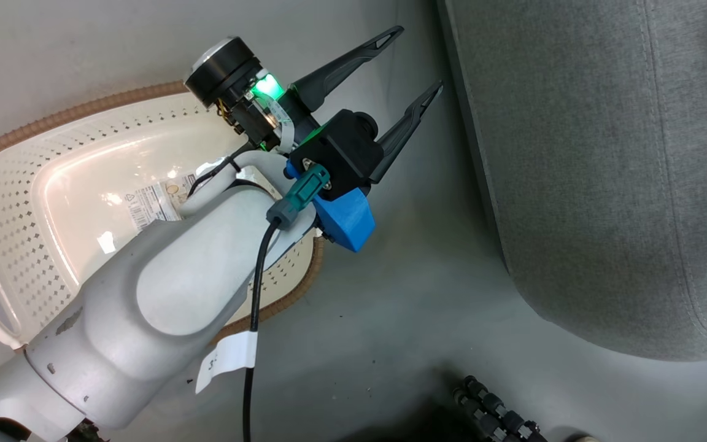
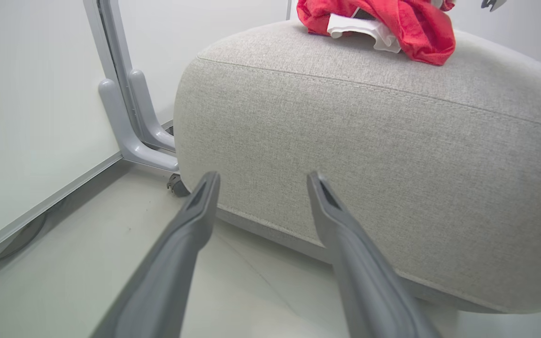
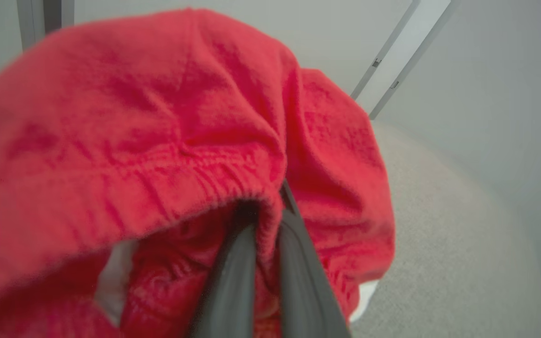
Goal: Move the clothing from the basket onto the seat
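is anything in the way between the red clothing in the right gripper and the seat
Nothing visible is. The right gripper is shut on the red clothing, and the grey seat lies open right beside and beyond it in the right wrist view. What is under the bunched fabric is hidden.

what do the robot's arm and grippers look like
The left arm is pale grey, with a black cable carrying a white tag, a teal plug, a blue mount and a green light. The left gripper and right gripper have long dark fingers.
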`<state>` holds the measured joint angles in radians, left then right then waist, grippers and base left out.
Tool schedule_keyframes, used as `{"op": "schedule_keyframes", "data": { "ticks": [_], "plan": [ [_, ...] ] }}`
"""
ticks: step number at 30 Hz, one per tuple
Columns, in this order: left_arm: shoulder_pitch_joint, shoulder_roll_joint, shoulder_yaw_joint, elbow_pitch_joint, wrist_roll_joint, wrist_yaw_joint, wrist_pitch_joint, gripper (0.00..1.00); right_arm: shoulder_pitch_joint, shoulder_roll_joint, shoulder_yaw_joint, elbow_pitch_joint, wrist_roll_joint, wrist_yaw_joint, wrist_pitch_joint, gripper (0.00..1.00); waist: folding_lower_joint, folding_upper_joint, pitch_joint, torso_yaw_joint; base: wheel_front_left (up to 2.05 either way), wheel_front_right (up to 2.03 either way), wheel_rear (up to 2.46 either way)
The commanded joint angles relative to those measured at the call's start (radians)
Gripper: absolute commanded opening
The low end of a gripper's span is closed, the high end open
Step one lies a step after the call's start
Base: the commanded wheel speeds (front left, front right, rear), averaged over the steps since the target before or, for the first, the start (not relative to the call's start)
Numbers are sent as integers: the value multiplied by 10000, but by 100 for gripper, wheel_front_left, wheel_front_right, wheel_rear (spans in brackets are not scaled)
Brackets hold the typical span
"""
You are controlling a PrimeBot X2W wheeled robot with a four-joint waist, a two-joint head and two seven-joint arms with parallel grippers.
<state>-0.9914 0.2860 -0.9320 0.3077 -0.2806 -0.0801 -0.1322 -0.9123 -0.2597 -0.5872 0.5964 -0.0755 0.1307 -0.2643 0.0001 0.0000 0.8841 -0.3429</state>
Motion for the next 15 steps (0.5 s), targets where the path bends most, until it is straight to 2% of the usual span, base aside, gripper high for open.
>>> {"op": "schedule_keyframes", "data": {
  "ticks": [1,3,9,15],
  "plan": [
    [-106,59,-4,-13,-27,18,3,100,217,31,-22,50,80,1,-1,29,-1,0,-95,-36,0,0,0],
    [-14,48,-34,28,-67,43,-53,100,333,113,17,3,85,1,-1,100,-1,0,-265,-73,0,0,0],
    [293,-148,-69,269,-264,94,-389,100,1418,406,97,-732,12,1,-1,100,-1,0,-1040,-75,0,0,0],
    [854,-390,-33,698,-572,238,-853,100,3188,608,441,-1291,39,0,-2,100,-1,0,-2146,-64,0,0,0]
  ]
}}
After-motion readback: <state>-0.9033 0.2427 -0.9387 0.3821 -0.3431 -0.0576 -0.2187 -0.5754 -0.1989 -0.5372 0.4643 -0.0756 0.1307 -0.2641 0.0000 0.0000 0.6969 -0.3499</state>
